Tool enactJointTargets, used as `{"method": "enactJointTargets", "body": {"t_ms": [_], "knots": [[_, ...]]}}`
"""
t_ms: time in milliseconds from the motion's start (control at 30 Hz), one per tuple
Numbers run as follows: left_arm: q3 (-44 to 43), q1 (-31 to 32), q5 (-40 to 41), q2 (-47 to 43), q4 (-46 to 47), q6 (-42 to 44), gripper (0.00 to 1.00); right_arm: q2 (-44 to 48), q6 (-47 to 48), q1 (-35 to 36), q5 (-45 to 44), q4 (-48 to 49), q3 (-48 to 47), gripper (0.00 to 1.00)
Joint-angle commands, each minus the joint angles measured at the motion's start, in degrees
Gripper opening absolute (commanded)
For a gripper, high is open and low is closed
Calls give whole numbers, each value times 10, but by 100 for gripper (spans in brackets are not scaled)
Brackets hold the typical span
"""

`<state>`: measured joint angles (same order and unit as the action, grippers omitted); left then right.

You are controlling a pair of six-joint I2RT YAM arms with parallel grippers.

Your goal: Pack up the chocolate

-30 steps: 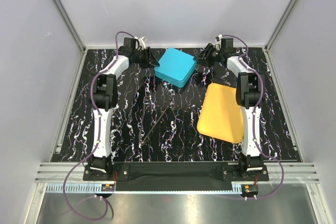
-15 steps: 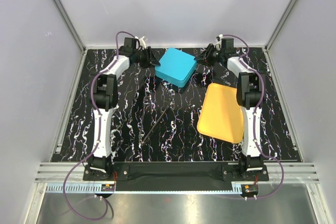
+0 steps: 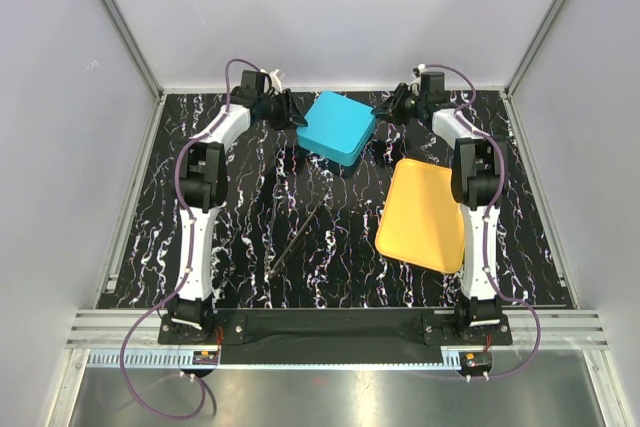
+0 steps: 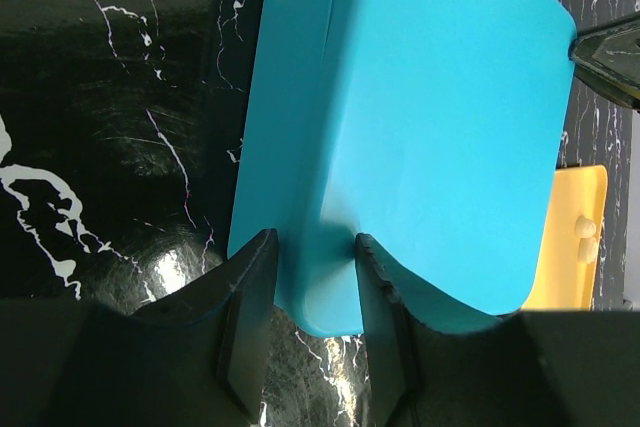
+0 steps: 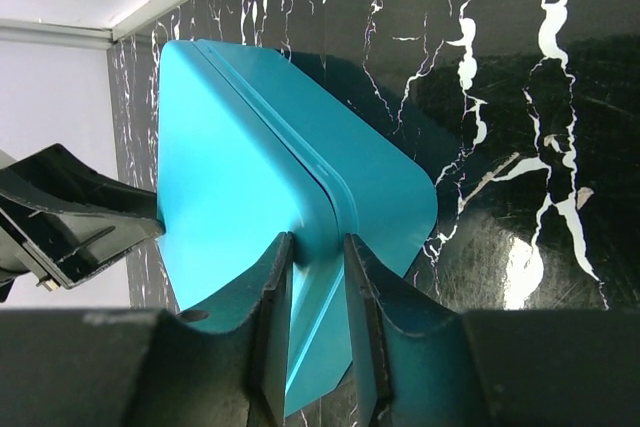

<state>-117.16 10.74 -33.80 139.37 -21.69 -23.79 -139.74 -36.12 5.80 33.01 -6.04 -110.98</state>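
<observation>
A blue lidded box stands at the back middle of the table. My left gripper is shut on its left corner; in the left wrist view both fingers press the blue box. My right gripper is shut on the opposite corner, its jaws pinching the seam of the blue box. Two small pale cream pieces of chocolate lie on the yellow tray. No dark chocolate is in view.
The yellow tray lies right of centre, in front of the right gripper. A thin dark stick lies on the black marbled table. Grey walls and metal rails close off the back and sides.
My right gripper's jaws have closed onto the box's right corner. The left arm has shifted a little toward the box, its grip unchanged.
</observation>
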Motion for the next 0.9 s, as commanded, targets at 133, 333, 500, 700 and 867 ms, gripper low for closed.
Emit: {"method": "enactJointTargets", "body": {"t_ms": [133, 333, 500, 700, 867], "knots": [[9, 13, -35, -21, 43, -6, 45, 10, -41, 48, -58, 34, 124, 33], [15, 15, -56, -37, 68, -14, 46, 32, -50, 48, -75, 52, 139, 34], [11, 13, -26, -50, 56, -5, 54, 48, -48, 48, -87, 48, 131, 37], [-14, 13, 8, -55, 29, 8, 56, 52, -44, 47, -98, 38, 125, 38], [-11, 14, 57, -73, -8, 40, 60, 60, -38, 47, -111, 38, 125, 37]]}}
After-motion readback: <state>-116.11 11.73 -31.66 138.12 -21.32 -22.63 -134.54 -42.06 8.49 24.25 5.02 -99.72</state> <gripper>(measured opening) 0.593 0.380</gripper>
